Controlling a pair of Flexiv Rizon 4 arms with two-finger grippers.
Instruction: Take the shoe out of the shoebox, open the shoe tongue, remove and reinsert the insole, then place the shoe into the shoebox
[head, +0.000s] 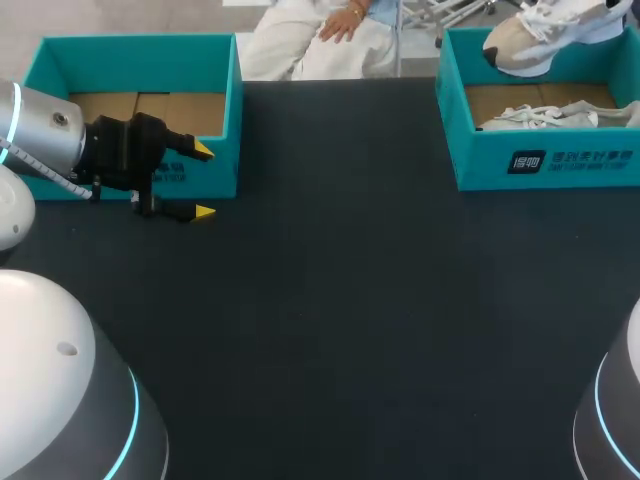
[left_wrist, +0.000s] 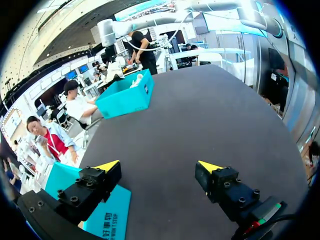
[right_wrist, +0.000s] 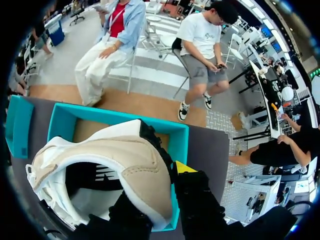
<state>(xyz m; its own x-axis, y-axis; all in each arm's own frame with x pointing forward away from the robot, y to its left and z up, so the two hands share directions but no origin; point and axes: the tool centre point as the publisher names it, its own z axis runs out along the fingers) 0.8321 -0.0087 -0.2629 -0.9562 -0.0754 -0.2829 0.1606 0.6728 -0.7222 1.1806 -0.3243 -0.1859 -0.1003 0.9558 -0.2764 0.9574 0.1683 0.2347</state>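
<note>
A beige and white shoe (right_wrist: 115, 165) hangs above the teal shoebox (right_wrist: 181, 137), with my right gripper (right_wrist: 167, 174) shut on its heel collar. One yellow tip shows outside the heel; the other finger is hidden inside the shoe. In the head view that shoe (head: 545, 35) is at the far right edge above the shoebox (head: 545, 165), and a second white shoe (head: 560, 115) lies inside the box. My left gripper (head: 203, 181) stands open and empty at the far left, in front of another teal box (head: 200, 190). From the left wrist, its gripper (left_wrist: 159, 167) points across the mat toward the shoebox (left_wrist: 125, 97).
The left teal box (left_wrist: 107, 220) holds only its cardboard floor (head: 150, 105) and sits right beside my left fingers. A dark mat (head: 330, 320) covers the table between the two boxes.
</note>
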